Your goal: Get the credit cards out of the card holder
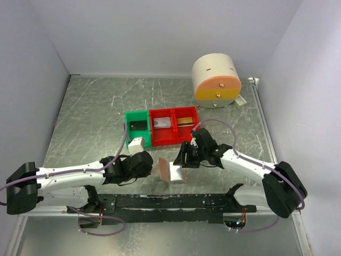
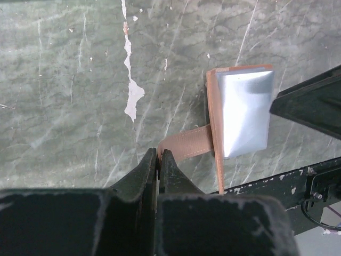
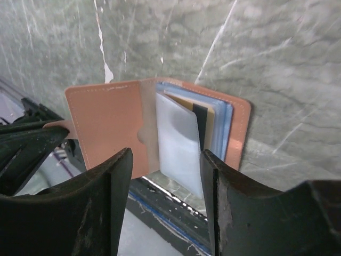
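The tan card holder [image 1: 173,172] stands open and lifted between both arms, near the table's front edge. My left gripper [image 2: 159,154] is shut on its tan strap [image 2: 186,143]. My right gripper [image 3: 166,154] is open, its fingers either side of a clear sleeve [image 3: 178,144] that hangs from the card holder [image 3: 106,128]. Behind the sleeve, edges of a dark card [image 3: 200,125] and a gold-brown card [image 3: 185,102] show in the pockets. Other credit cards lie in the bins: a dark one [image 1: 138,125], a silver one [image 1: 162,122] and a gold one [image 1: 185,121].
A green bin [image 1: 129,118] and two red bins [image 1: 162,136] [image 1: 185,111] stand in a row behind the grippers. A cream cylinder with an orange band [image 1: 216,80] is at the back right. White walls enclose the table, and a black rail [image 1: 170,201] runs along its near edge.
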You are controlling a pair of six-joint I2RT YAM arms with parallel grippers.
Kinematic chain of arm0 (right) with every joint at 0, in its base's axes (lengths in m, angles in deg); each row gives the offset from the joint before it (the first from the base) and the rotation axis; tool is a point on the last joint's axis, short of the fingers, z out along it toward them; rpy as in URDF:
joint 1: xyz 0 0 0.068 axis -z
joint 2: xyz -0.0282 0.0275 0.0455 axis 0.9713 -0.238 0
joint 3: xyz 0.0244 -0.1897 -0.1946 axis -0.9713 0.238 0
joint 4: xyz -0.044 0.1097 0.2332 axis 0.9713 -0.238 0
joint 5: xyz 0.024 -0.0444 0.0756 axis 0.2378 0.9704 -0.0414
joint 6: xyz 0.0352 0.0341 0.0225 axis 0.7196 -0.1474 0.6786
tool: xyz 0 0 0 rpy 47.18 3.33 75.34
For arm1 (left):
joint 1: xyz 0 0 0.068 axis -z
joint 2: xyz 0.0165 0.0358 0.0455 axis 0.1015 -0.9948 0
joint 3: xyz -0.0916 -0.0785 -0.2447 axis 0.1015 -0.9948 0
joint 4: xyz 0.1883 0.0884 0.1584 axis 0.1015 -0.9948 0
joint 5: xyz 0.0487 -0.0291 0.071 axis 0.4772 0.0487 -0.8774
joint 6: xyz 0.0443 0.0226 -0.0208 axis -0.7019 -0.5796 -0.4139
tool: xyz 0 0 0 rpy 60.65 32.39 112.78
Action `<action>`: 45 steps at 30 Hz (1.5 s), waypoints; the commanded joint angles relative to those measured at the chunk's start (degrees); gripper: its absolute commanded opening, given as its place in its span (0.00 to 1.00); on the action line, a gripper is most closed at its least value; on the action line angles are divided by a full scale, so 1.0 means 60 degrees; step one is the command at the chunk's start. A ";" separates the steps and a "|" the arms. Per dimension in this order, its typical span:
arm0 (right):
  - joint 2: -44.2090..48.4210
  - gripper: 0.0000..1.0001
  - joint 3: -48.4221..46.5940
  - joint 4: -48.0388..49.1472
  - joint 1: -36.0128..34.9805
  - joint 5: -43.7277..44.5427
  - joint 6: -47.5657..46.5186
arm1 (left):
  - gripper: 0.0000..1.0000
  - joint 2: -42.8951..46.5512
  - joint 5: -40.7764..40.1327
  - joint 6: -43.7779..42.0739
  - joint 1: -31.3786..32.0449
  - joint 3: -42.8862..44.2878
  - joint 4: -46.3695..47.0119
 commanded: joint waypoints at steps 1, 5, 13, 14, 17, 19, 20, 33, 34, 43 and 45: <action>-0.0357 0.53 0.0421 0.1291 -0.0039 -0.1230 0.0820 | 0.07 -0.0097 0.0424 0.0134 -0.0029 -0.0131 -0.0196; -0.0487 0.52 0.0487 0.1390 -0.0053 -0.1230 0.0930 | 0.07 -0.0116 0.0609 0.0102 -0.0030 -0.0269 -0.0126; -0.0422 0.53 0.0288 0.0727 -0.0055 -0.0817 0.0747 | 0.07 0.0176 0.0640 0.0192 -0.0030 -0.0549 -0.0046; -0.0406 0.53 0.0294 0.0731 -0.0054 -0.0801 0.0754 | 0.07 0.0198 0.0653 0.0190 -0.0022 -0.0563 -0.0053; -0.0333 0.54 0.0195 0.0490 -0.0062 -0.0515 0.0696 | 0.07 0.0152 0.0687 0.0213 -0.0030 -0.0542 -0.0196; -0.0250 0.54 0.0118 0.0226 -0.0062 -0.0230 0.0573 | 0.07 0.0092 0.0672 0.0260 -0.0030 -0.0511 -0.0302; -0.0223 0.55 0.0106 0.0190 -0.0062 -0.0220 0.0516 | 0.07 0.0065 0.0672 0.0259 -0.0022 -0.0509 -0.0325; -0.0894 0.55 0.0376 0.1205 -0.0098 -0.1297 0.0479 | 0.07 -0.0140 0.0793 0.0244 -0.0030 -0.0487 -0.0328; -0.0945 0.56 0.0372 0.1247 -0.0099 -0.1329 0.0468 | 0.07 -0.0121 0.0795 0.0244 -0.0030 -0.0501 -0.0320; -0.0355 0.57 -0.0094 0.0400 -0.0117 -0.0357 0.0211 | 0.07 -0.0072 0.0873 0.0283 -0.0022 -0.0610 -0.0328; -0.0426 0.57 -0.0295 0.0136 -0.0094 -0.0202 0.0069 | 0.07 -0.0073 0.0877 0.0261 -0.0029 -0.0611 -0.0353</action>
